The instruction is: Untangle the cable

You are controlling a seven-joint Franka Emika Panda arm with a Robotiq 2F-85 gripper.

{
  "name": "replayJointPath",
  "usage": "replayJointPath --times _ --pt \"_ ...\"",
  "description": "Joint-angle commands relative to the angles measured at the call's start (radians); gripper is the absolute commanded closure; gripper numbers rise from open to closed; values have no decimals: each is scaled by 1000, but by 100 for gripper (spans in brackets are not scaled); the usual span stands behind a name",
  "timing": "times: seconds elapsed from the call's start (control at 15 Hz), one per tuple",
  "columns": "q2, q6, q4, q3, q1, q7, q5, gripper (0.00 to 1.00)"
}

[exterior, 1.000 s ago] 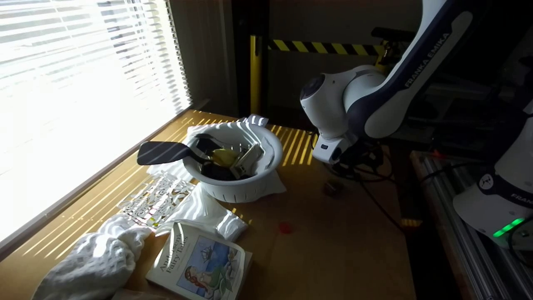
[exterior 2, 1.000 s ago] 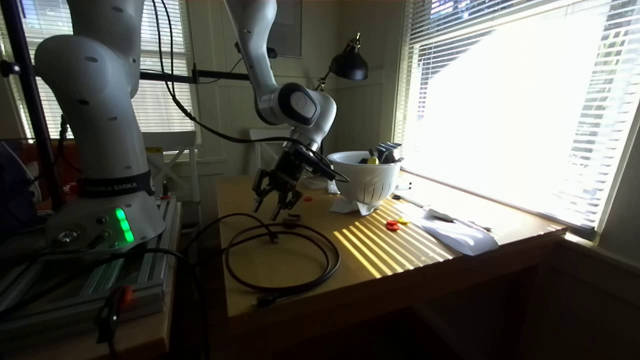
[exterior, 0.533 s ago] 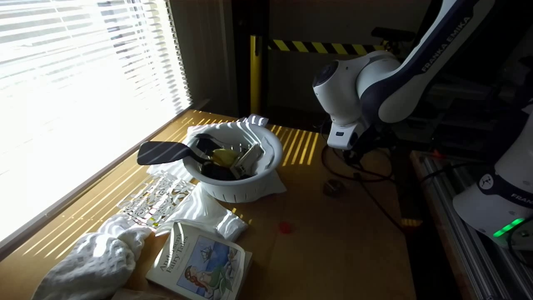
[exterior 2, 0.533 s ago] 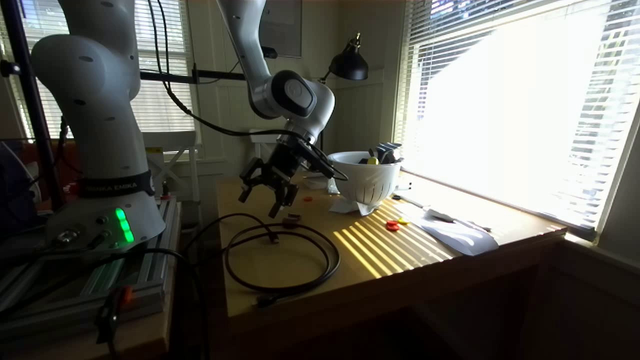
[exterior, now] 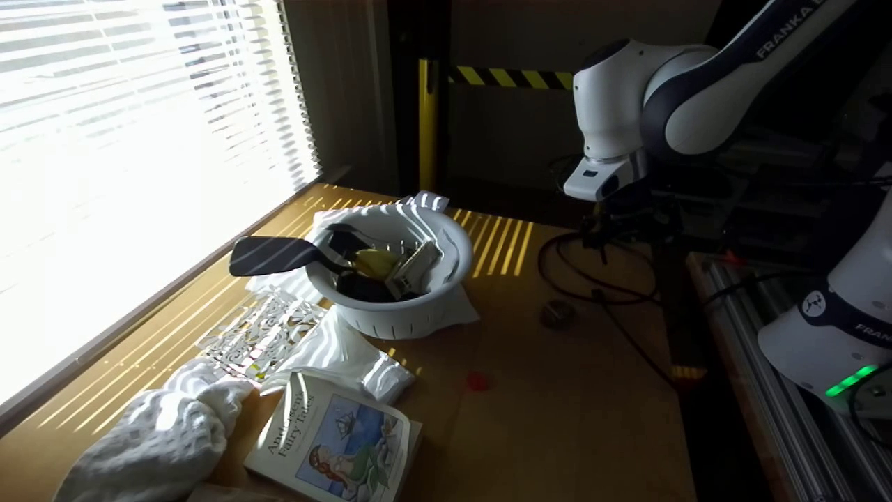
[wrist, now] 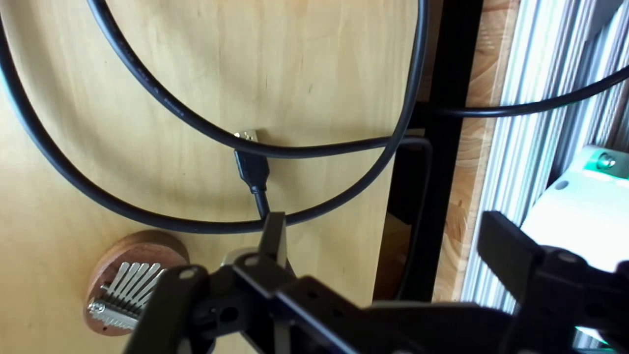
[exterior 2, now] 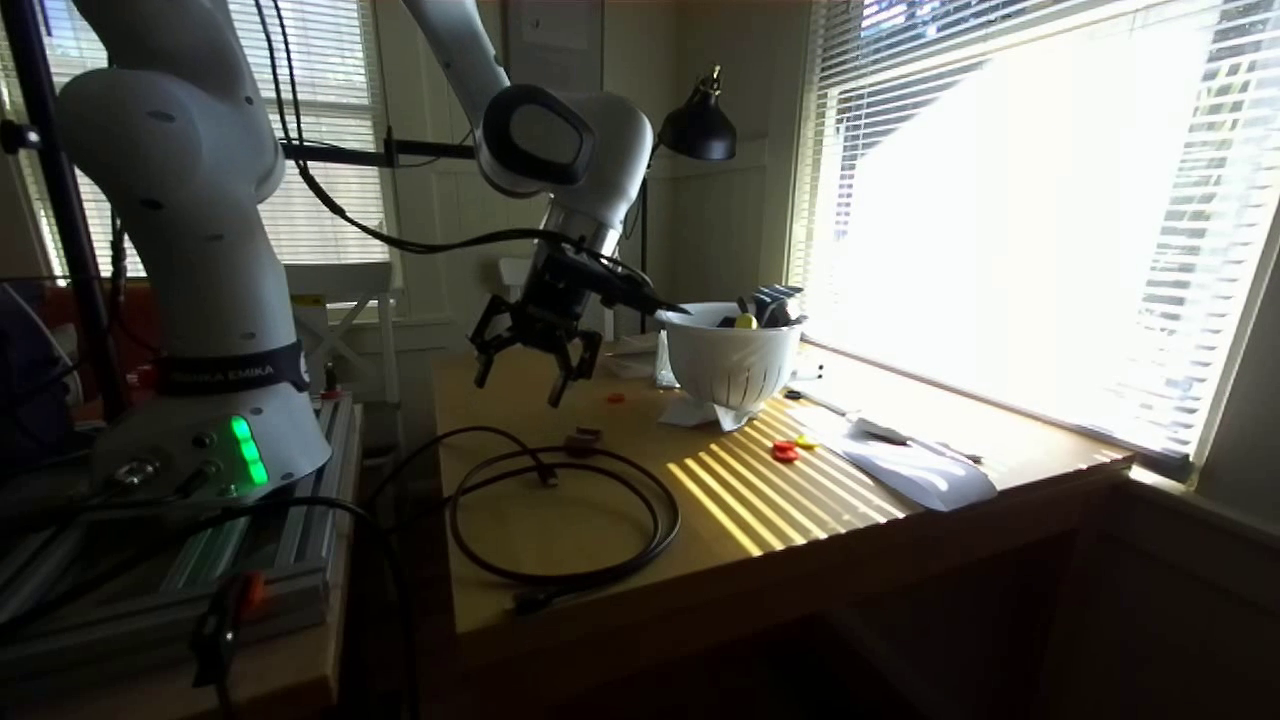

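The pincer (exterior 2: 525,388) is released, its jaws spread with nothing between them, above the counter (exterior: 557,418) on the side of the colander (exterior 2: 730,370) toward the robot base (exterior 2: 215,430). The cable (wrist: 304,151) lies on the counter on that same side of the colander, apart from it. I judge the step in hand to be lining up a grip, with the untangling not yet done. The next move probably calls for coming down over one strand, pinching it and drawing it outward, away from the colander, so the crossings come apart.

The cable is black, smooth and round, in wide, loose loops rather than a tight knot. In the wrist view its strands cross, and one runs over a metal-tipped plug (wrist: 253,169), probably its own end. It looks springy and may curl back
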Motion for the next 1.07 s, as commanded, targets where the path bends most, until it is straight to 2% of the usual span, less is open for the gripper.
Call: replayJointPath --times 0.0,0.53,0.73,1.0 --pt "-9 -2 -3 -9 7 1 3 0" --pt "8 123 -23 -70 -6 -100 117 0" --pt "38 140 -17 -74 -5 -116 181 0" --pt "103 175 3 -73 -18 -98 206 0"
